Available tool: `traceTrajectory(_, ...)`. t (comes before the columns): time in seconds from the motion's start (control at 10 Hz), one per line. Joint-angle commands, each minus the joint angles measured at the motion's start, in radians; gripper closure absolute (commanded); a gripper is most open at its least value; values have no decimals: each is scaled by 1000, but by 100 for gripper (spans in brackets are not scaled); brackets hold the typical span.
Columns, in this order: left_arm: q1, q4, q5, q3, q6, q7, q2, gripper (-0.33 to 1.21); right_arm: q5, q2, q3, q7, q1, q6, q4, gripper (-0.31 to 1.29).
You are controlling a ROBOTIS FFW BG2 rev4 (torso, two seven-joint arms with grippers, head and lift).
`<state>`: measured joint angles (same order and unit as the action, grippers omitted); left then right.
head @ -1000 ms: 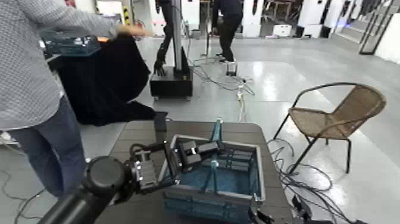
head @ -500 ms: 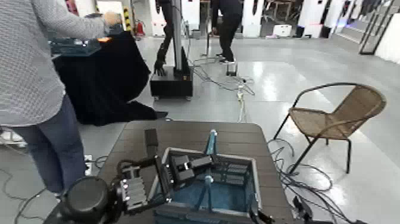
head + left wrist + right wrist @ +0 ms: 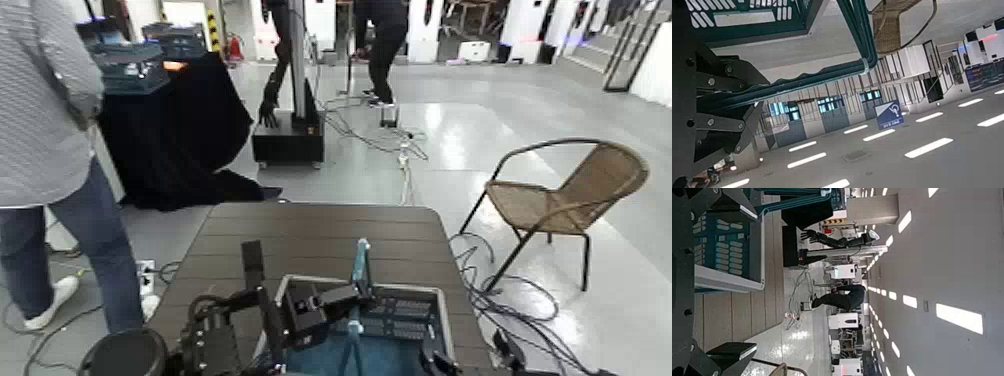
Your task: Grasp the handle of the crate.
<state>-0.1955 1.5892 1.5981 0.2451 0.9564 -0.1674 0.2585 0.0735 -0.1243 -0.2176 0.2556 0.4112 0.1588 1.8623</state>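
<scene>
The left pincer (image 3: 749, 100) is closed on the handle (image 3: 805, 81) above the crate (image 3: 400, 312); the right pincer is open and empty.

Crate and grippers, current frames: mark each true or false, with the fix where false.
1. The left gripper is shut on the handle. True.
2. The handle lies folded down flat on the rim. False: it stands raised above the crate.
3. The crate stands on the slatted table. True.
4. The right gripper is clamped on the handle. False: the right gripper is open and empty, at the right side of the crate.
5. In the head view, the wicker chair is right of the table. True.
</scene>
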Motion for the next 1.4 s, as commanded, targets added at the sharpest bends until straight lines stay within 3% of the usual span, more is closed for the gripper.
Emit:
traceTrajectory(0.1,36,25,42,-26,1,8,-16,119,-1,0,-2,1,-2,-5,0,15)
traceTrajectory(0.5,65,49,54,-55,-5,26,-30,119,-4,2,0,1,0,-13,2,15)
traceTrajectory(1.4,59,26,62,-40,-19,5,-33,119,-11,-5,0,1,-8,-19,2,15)
